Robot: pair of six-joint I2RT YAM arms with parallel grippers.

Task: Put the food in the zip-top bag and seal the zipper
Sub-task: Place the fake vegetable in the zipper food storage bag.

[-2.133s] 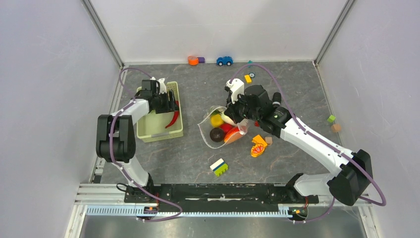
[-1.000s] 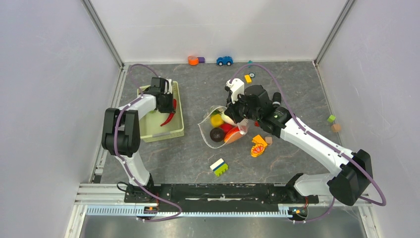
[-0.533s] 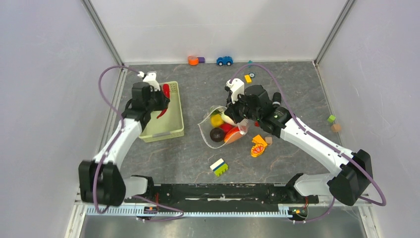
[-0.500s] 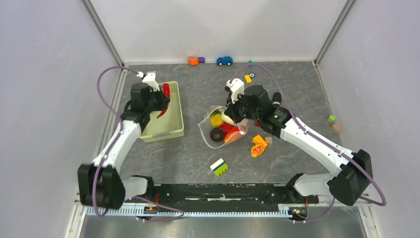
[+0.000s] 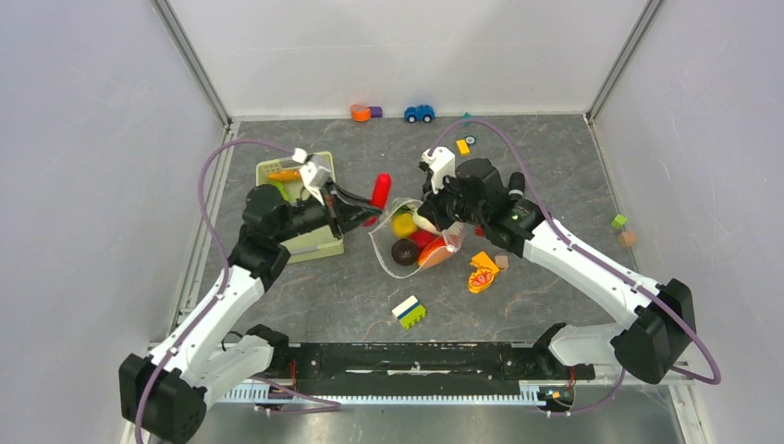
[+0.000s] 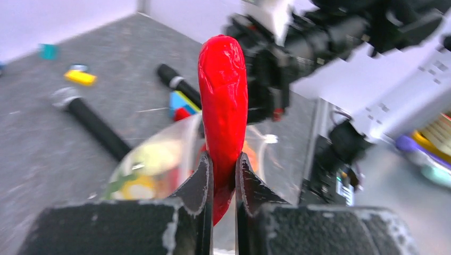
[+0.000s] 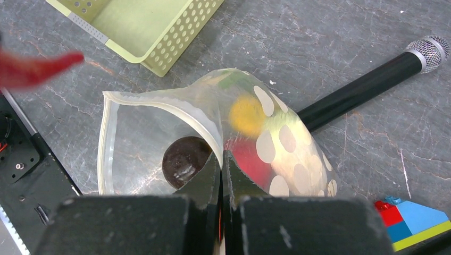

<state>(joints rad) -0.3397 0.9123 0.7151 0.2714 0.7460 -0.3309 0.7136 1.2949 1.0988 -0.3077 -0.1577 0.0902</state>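
My left gripper is shut on the lower end of the red chili, which points up from the jaws. In the top view the chili hangs just left of the bag's mouth. The zip-top bag lies on the table with its mouth held open. My right gripper is shut on its upper lip. The whitish zipper curves round the opening. Inside lie a dark purple piece, a yellow piece and a red piece. An orange piece rests in the green basket.
A black microphone lies behind the bag. The orange-and-red lumpy toy sits right of the bag, a stacked block in front of it. A blue car and an orange toy stand at the far wall.
My left arm has lifted the chili out of the basket and swung right with it to the bag's mouth. The right arm and the bag have not moved.
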